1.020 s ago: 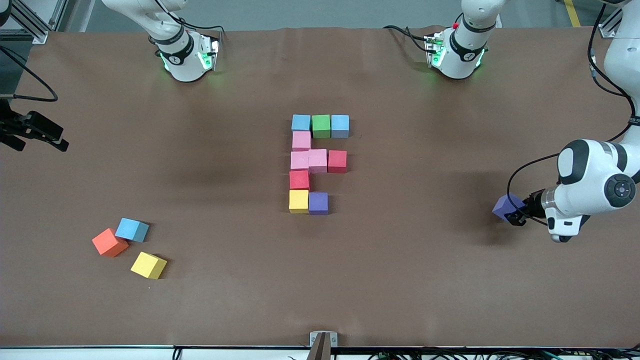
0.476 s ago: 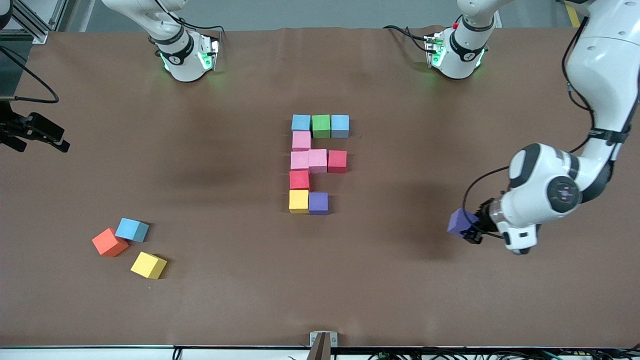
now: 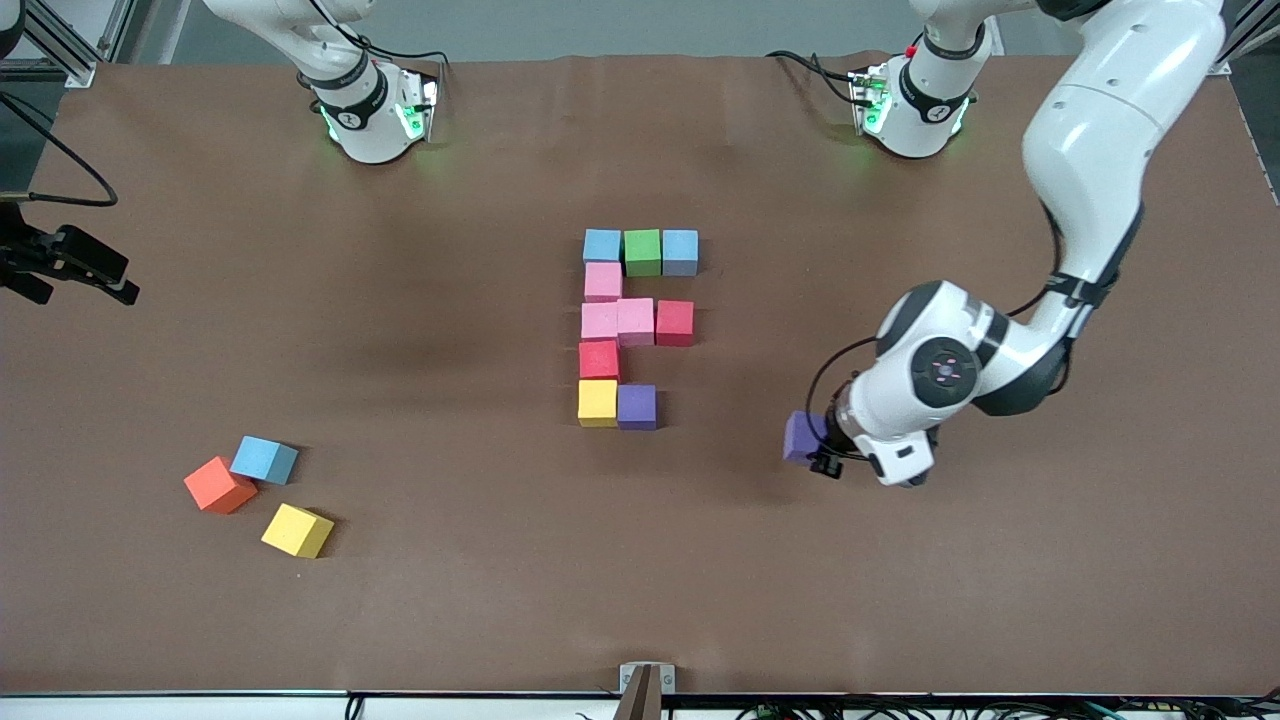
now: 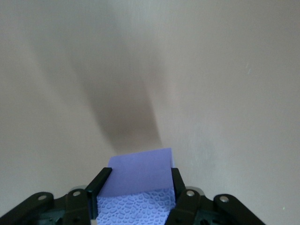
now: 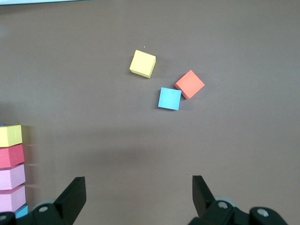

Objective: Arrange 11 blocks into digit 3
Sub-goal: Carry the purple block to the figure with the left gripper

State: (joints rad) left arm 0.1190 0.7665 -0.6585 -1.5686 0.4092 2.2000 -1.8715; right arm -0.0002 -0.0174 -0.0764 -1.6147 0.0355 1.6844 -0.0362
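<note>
Ten blocks lie together mid-table as a partial digit 3 (image 3: 637,325): a bar of light blue (image 3: 602,245), green (image 3: 642,252) and light blue, then pink (image 3: 603,281), a bar of two pinks and red (image 3: 675,322), another red (image 3: 599,359), then yellow (image 3: 597,402) beside purple (image 3: 637,406). My left gripper (image 3: 814,448) is shut on a second purple block (image 3: 802,437) (image 4: 140,173) and holds it over bare cloth toward the left arm's end from the figure. My right gripper (image 5: 138,185) waits high over the cloth toward the right arm's end, open and holding nothing.
Three loose cubes sit toward the right arm's end, nearer the front camera than the figure: orange (image 3: 219,485), light blue (image 3: 264,460) and yellow (image 3: 297,530). The right wrist view shows the same yellow (image 5: 142,63), orange (image 5: 190,84) and blue (image 5: 169,98).
My left arm has carried the purple block from the left arm's end of the table toward the figure. The right gripper and the blocks on the table have not moved.
</note>
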